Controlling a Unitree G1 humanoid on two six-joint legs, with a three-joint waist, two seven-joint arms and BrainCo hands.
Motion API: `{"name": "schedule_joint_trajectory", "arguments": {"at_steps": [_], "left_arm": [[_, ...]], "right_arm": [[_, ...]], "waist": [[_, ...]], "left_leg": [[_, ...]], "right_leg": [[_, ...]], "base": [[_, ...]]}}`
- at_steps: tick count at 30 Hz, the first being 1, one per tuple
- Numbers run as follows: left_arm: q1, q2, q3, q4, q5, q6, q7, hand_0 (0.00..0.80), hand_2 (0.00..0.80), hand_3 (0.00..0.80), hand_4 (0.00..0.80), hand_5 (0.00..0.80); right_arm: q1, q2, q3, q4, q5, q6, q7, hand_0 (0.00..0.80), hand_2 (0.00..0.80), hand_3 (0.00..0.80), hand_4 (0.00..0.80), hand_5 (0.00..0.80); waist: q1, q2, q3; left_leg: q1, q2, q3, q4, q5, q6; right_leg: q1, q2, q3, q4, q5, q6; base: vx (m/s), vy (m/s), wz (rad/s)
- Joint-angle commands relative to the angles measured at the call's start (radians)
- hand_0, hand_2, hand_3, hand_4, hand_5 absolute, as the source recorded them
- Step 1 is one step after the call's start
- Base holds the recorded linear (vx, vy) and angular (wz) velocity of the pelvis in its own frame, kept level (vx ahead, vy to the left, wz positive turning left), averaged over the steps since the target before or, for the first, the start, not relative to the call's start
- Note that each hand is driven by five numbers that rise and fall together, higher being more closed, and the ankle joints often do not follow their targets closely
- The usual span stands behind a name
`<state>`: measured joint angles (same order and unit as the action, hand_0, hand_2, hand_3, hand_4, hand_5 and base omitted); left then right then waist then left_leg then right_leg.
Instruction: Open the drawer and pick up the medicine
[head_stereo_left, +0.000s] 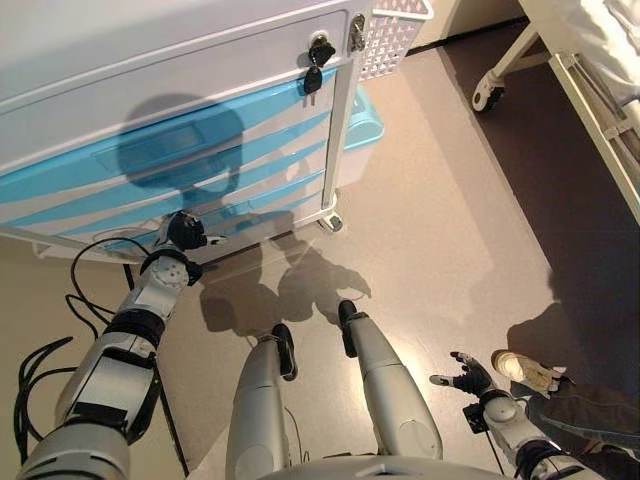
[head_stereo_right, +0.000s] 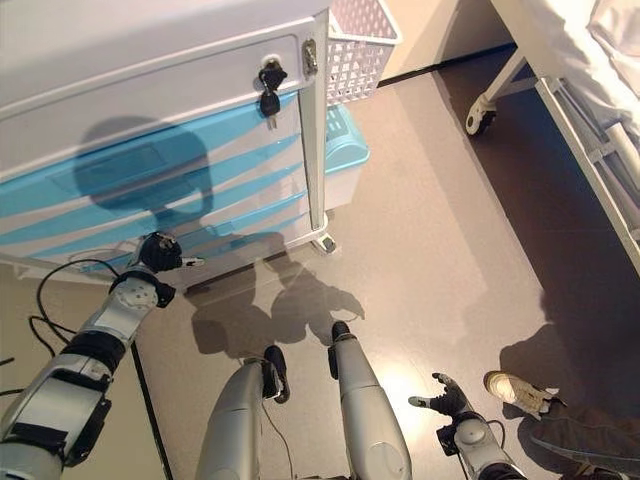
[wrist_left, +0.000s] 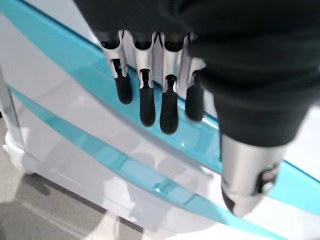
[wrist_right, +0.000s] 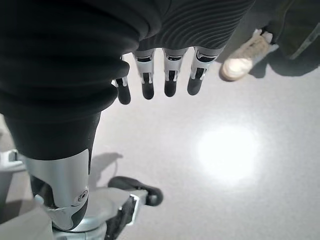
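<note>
Clearly no medicine shows; the cart (head_stereo_left: 200, 120) is cut off at 9 o'clock, its blue-striped drawers (wrist_left: 125, 165) closed. Left hand (wrist_left: 150, 95), fingers straight and empty, hovers before them; right hand (wrist_right: 160, 80) hangs relaxed, holding nothing.

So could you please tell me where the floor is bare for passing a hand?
Bare floor lies between the white cabinet with blue drawer fronts and the white bed frame. It is crowded near the right hand, beside a person's shoe.

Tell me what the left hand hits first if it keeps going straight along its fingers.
Most likely a lower drawer front of the cart. The left hand points its straight fingers at a blue handle strip there; the gap looks small, depth unclear.
</note>
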<state>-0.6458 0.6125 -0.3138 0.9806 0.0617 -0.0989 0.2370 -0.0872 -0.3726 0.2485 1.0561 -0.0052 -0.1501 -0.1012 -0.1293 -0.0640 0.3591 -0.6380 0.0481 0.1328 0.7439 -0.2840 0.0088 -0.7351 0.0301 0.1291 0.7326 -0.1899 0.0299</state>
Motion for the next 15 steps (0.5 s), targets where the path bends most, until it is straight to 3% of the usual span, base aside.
{"name": "schedule_joint_trajectory", "arguments": {"at_steps": [1,7,15], "left_arm": [[-0.089,0.097,0.032,-0.018,-0.051,-0.039,0.06,0.0,0.0,0.0,0.0,0.0],[-0.028,0.068,0.068,-0.047,-0.121,-0.053,0.008,0.0,0.0,0.0,0.0,0.0],[0.241,-0.006,0.128,-0.202,-0.206,-0.074,-0.096,0.0,0.0,0.0,0.0,0.0]], "right_arm": [[0.042,-0.031,0.034,0.022,0.027,-0.023,0.001,0.0,0.0,0.0,0.0,0.0],[0.055,-0.036,0.023,0.032,0.014,-0.012,0.007,0.0,0.0,0.0,0.0,0.0],[0.059,-0.039,-0.017,0.028,-0.009,0.001,0.014,0.0,0.0,0.0,0.0,0.0]], "waist": [[-0.013,-0.014,-0.077],[-0.004,-0.009,-0.085],[0.037,0.009,-0.092]], "left_leg": [[0.066,-0.047,0.035,-0.08,0.001,0.069],[0.112,-0.055,0.021,-0.144,0.03,0.056],[0.223,-0.086,-0.056,-0.29,0.109,0.027]], "right_leg": [[0.049,-0.028,0.04,-0.155,0.102,0.038],[0.1,-0.039,0.026,-0.211,0.121,0.04],[0.263,-0.071,-0.056,-0.369,0.177,0.041]], "base": [[0.009,-0.031,-0.04],[0.003,-0.029,0.01],[0.02,-0.09,0.22]]}}
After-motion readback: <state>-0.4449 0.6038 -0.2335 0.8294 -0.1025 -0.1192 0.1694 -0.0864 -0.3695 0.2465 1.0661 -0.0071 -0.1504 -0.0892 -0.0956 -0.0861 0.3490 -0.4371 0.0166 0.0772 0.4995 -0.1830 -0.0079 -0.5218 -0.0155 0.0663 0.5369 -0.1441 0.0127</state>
